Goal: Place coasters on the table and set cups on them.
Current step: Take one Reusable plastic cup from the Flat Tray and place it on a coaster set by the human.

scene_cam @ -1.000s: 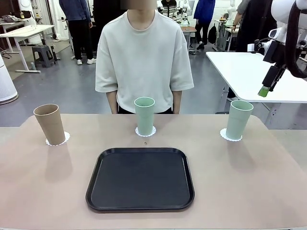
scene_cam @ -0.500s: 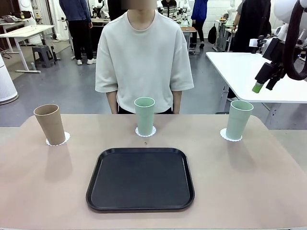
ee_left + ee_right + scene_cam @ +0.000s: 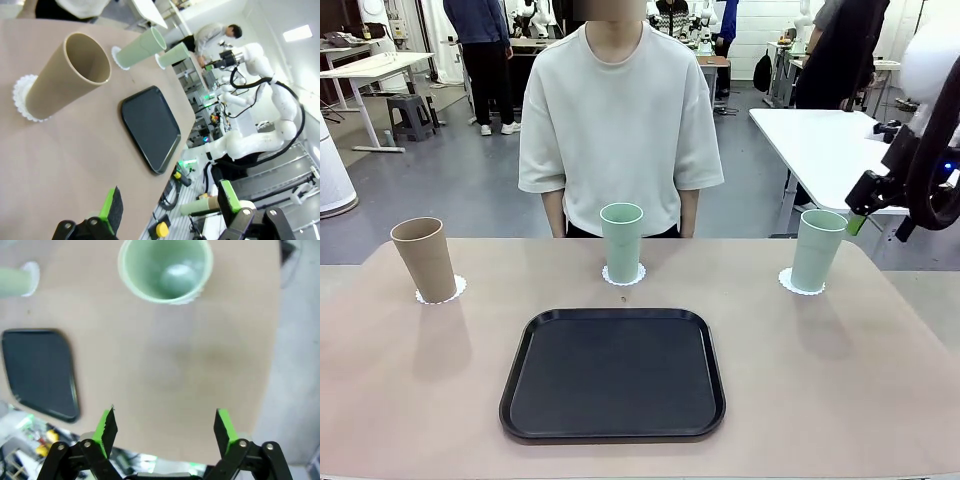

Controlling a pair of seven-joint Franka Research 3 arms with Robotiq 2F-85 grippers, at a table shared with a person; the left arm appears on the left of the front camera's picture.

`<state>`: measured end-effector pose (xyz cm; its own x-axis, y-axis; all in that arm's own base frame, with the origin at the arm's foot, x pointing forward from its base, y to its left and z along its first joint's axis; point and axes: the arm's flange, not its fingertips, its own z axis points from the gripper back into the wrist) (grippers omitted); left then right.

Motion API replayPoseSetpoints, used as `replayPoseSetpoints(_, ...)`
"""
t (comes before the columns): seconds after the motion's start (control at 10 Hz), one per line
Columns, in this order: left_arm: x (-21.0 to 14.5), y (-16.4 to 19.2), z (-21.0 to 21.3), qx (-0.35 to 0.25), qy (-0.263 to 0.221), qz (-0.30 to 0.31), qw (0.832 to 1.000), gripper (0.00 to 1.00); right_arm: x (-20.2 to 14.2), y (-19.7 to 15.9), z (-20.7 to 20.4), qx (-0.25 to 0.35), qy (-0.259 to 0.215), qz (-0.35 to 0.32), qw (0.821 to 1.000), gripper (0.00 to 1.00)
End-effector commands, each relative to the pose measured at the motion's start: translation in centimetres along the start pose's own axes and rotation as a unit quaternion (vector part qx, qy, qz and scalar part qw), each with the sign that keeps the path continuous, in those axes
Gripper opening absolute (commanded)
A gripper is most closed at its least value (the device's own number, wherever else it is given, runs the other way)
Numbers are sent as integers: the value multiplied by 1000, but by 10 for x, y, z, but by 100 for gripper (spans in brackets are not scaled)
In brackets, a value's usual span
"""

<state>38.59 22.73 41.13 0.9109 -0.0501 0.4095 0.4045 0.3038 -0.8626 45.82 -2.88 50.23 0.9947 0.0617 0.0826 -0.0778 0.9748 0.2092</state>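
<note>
On the beige table [image 3: 410, 400] three cups stand upright, each on a white lacy coaster. The tan cup [image 3: 423, 258] on its coaster [image 3: 442, 292] is at the left, a mint cup [image 3: 622, 240] at the far middle, another mint cup [image 3: 817, 248] on its coaster [image 3: 796, 285] at the right. My right gripper [image 3: 860, 215] hangs open just right of and above that cup, holding nothing; from above it sees the cup [image 3: 165, 270] beyond its open gripper [image 3: 167, 425]. My left gripper [image 3: 170, 202] is open and empty, away from the tan cup [image 3: 67, 75].
A black tray [image 3: 613, 372] lies bare at the table's near middle. A person in a pale shirt [image 3: 620, 110] stands at the far edge behind the middle cup, hands not over the table. A white-topped table [image 3: 830, 150] stands behind at the right.
My right gripper has come down, from up over the white table to beside the right mint cup's rim. The cups and coasters have not moved.
</note>
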Motion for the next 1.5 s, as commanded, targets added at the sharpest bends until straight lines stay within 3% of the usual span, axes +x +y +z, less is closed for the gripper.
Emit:
replayPoseSetpoints(0.0,0,-1,3,1,2,-1,1000,100,-10,-26,27,179,-79,30,980,100)
replayPoseSetpoints(0.2,0,-1,3,1,2,-1,1000,100,-18,-69,32,332,-154,34,930,100)
replayPoseSetpoints(0.3,0,-1,3,1,2,-1,1000,100,-26,-88,29,388,-159,34,907,100)
replayPoseSetpoints(0.5,0,-1,3,1,2,-1,1000,100,-47,-138,21,480,-128,43,867,100)
replayPoseSetpoints(0.6,0,-1,3,1,2,-1,1000,100,-58,-161,14,505,-102,42,856,100)
replayPoseSetpoints(0.8,0,-1,3,1,2,-1,1000,100,-74,-201,4,517,-72,25,853,100)
replayPoseSetpoints(1.1,0,-1,3,1,2,-1,1000,100,-90,-243,3,518,-43,55,853,100)
replayPoseSetpoints(1.4,0,-1,3,1,2,-1,1000,100,-94,-265,3,531,-72,68,841,100)
